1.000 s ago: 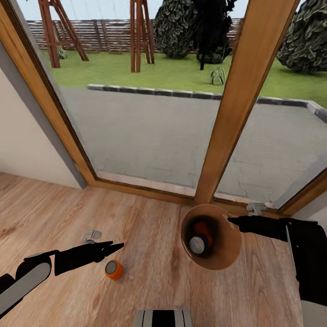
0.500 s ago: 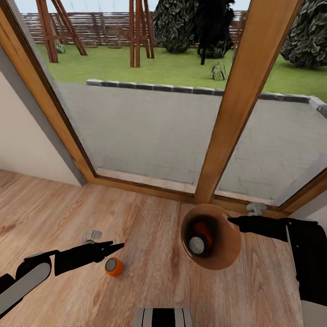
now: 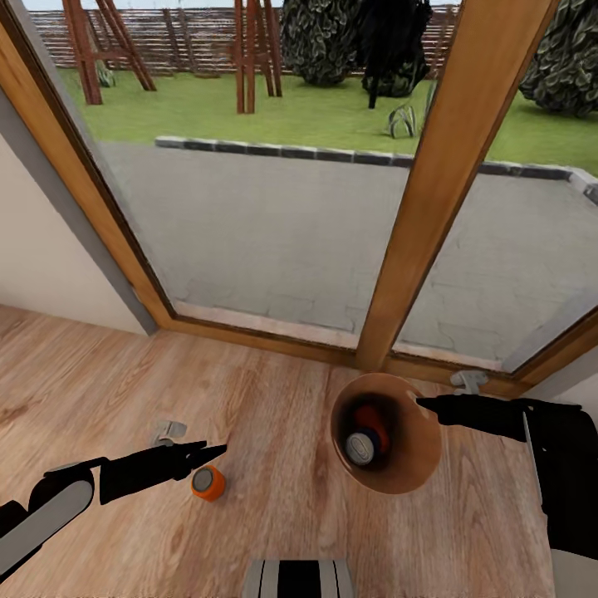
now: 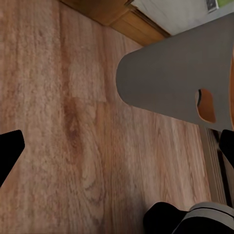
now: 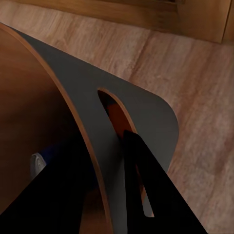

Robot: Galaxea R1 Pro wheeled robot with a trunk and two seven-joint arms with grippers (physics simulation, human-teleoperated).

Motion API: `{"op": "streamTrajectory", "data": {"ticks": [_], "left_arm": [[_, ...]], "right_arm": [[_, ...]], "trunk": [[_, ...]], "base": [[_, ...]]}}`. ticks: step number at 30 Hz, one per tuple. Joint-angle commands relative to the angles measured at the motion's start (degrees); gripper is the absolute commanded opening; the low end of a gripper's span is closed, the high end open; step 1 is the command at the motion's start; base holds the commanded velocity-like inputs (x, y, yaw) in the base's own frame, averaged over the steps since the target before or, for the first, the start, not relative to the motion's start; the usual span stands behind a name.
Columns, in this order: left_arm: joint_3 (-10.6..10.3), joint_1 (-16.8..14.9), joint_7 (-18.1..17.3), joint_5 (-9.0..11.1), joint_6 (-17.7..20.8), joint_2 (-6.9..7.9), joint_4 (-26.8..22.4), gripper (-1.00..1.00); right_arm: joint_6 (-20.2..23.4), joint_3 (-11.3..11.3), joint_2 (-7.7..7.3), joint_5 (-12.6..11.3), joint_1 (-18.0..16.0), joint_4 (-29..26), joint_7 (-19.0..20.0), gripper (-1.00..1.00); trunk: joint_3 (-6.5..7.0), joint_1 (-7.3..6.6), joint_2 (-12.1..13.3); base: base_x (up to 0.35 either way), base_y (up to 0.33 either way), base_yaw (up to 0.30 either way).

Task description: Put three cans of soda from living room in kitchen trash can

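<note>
My right hand (image 3: 425,404) pinches the tash can (image 3: 407,465) rim; my left hand (image 3: 218,451), fingers spread and empty, hovers beside an orange can (image 3: 207,482).

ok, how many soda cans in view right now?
3. One orange can on the floor by the left gripper; an orange can and a blue can inside the bin.

You've got a light wood plank floor (image 3: 274,390) across the near half, running up to a wood-framed glass door (image 3: 432,191) from 10 to 2 o'clock. A plain cream wall (image 3: 41,266) sits at 9. Through the glass there's a grey paved patio (image 3: 274,232), then a stone curb (image 3: 332,155), lawn (image 3: 316,116), dark bushes (image 3: 320,41) at 12 and wooden posts (image 3: 249,50) around 11.
</note>
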Motion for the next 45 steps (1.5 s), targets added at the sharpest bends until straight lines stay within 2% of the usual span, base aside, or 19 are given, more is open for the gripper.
{"op": "streamTrajectory", "data": {"ticks": [1, 16, 45], "left_arm": [[0.0, 0.0, 0.0, 0.0, 0.0, 0.00, 0.0, 1.00], [0.0, 0.0, 0.0, -0.1, 0.0, 0.00, 0.0, 1.00], [0.0, 0.0, 0.0, -0.1, 0.0, 0.00, 0.0, 1.00]], "right_arm": [[0.8, 0.0, 0.00, -1.3, 0.0, 0.0, 0.1, -1.00], [0.8, 0.0, 0.06, -1.4, 0.0, 0.0, 0.5, -1.00], [0.8, 0.0, 0.00, -1.4, 0.0, 0.0, 0.5, -1.00]], "trunk": [[-0.09, -0.01, 0.0], [-0.84, -0.01, 0.0], [-3.50, -0.01, 0.0]], "base": [[0.000, 0.000, 0.000], [0.000, 0.000, 0.000], [0.000, 0.000, 0.000]]}}
